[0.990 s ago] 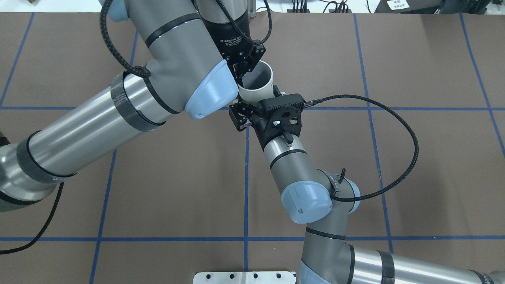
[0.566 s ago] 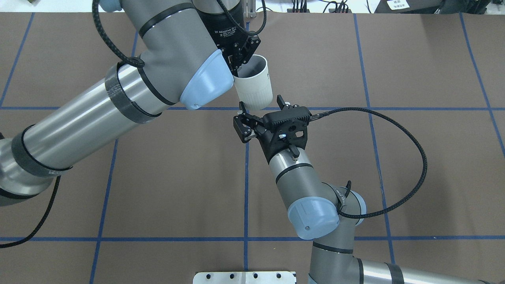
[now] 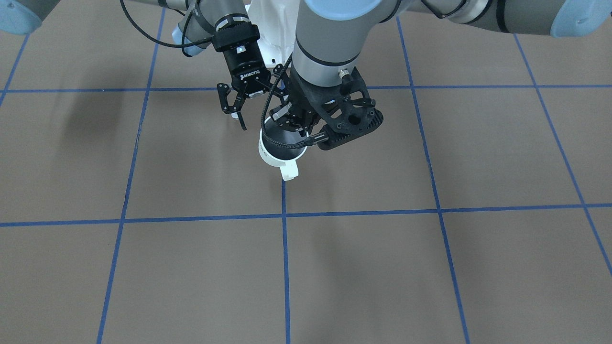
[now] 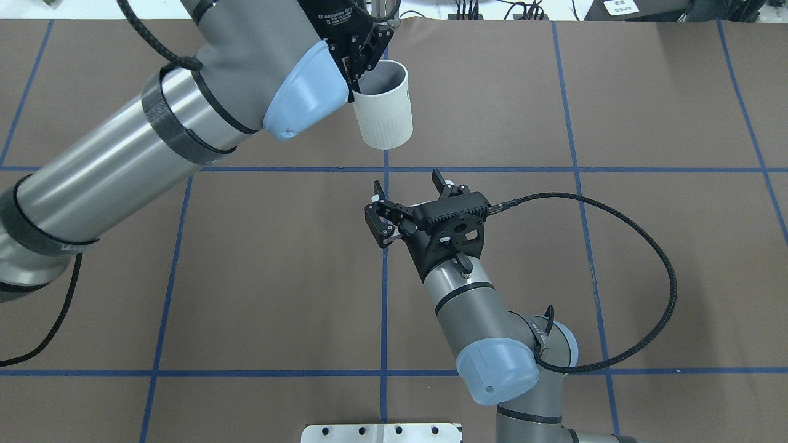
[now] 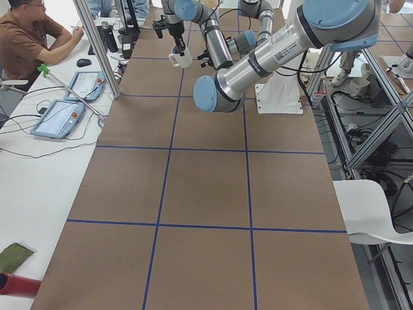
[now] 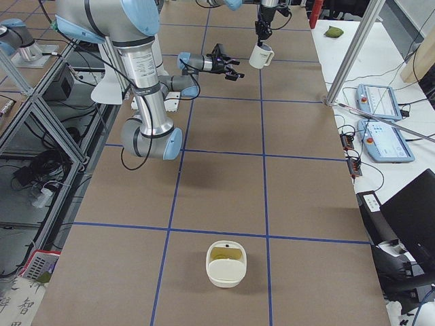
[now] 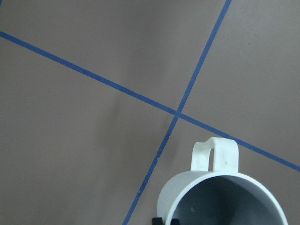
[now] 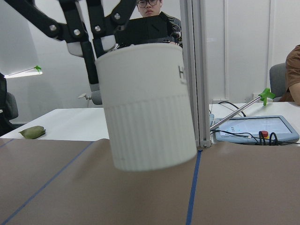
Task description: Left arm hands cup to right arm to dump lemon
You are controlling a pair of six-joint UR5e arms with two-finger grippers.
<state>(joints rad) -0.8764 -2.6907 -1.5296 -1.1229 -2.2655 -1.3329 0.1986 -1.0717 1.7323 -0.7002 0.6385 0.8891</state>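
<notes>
Cup (image 4: 385, 114): held off the bench (image 4: 615, 258), mouth up and slightly tilted, over the far middle of the brown surface; its base is seen clear of the surface in the right wrist view
Left tool (image 4: 356, 83): clamped on the cup's rim on the side nearest the left arm (image 4: 123, 166), one finger inside the mouth and one outside
Handle (image 3: 288, 171): turned away from the robot, about a quarter turn round the rim from the grasp
Lettering (image 8: 182, 72): dark, set near the rim; only part of it is seen
Right tool (image 4: 406, 181): fingers spread wide, nothing between them; pointed toward the cup from the robot's side, near it but not touching
Right arm (image 4: 492, 363): reached in from the lower right of the overhead view
Lemon: not made out; the cup's grey inside is shown only in part in the left wrist view, so whether it lies there cannot be told
White bowl (image 6: 226, 277): set on the bench toward the robot's right end, well apart from both arms, with something yellow-green (image 6: 224, 253) seen inside
Blue tape lines (image 4: 385, 295): laid in a grid across the bench
Person (image 5: 22, 35): seated at a white side table (image 5: 26, 174) beside the bench, near the tablets (image 5: 57, 118)
</notes>
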